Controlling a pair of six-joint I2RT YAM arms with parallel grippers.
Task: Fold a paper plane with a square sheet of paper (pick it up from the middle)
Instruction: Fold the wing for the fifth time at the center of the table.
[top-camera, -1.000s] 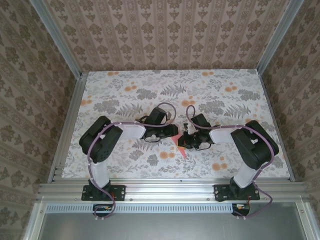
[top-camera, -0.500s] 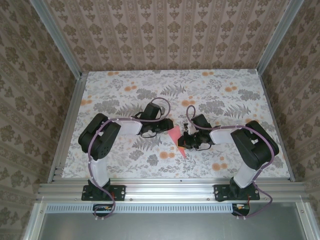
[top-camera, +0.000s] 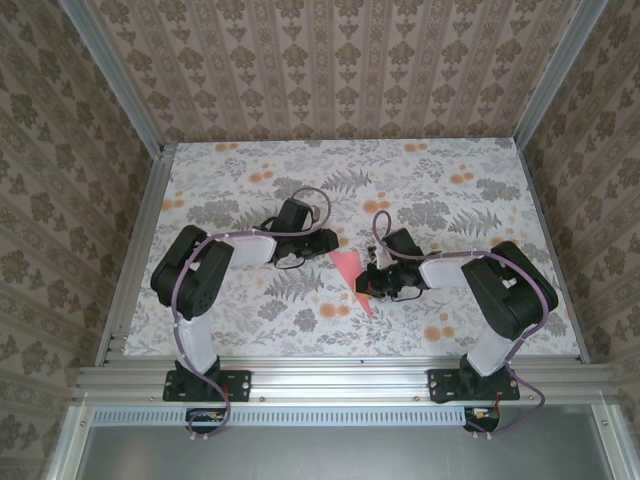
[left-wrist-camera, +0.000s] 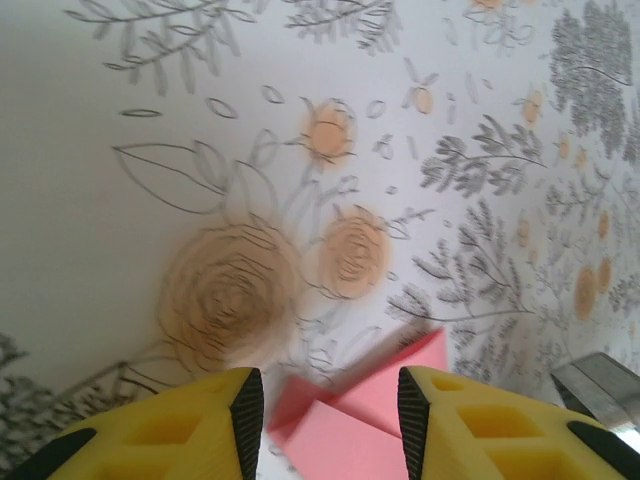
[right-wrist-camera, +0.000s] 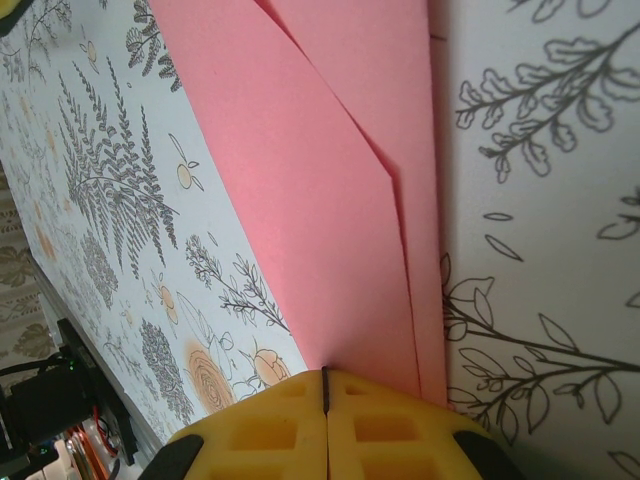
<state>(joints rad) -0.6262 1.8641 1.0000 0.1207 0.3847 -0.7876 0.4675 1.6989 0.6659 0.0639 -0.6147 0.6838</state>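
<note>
The paper plane (top-camera: 349, 270) is a narrow salmon-pink dart lying at the table's middle, its point toward the near edge. In the right wrist view the paper plane (right-wrist-camera: 320, 180) shows layered folds and runs straight into my right gripper (right-wrist-camera: 324, 385), whose yellow pads are pressed together on its edge. From above, the right gripper (top-camera: 373, 283) sits at the dart's right side. My left gripper (top-camera: 326, 241) is just left of the dart's wide end, open. Its yellow fingers (left-wrist-camera: 205, 425) stand apart over the paper plane (left-wrist-camera: 385, 405) without touching it. No flat square sheet is in view.
The tabletop (top-camera: 250, 180) is a white cloth printed with grey ferns and orange flowers. Aluminium rails (top-camera: 340, 378) run along the near edge and sides, with wallpapered walls beyond. Open cloth lies behind and to both sides of the arms.
My left gripper has drawn back to the left and away from the dart, uncovering its wide end. The right gripper has stayed put, still shut on the paper.
</note>
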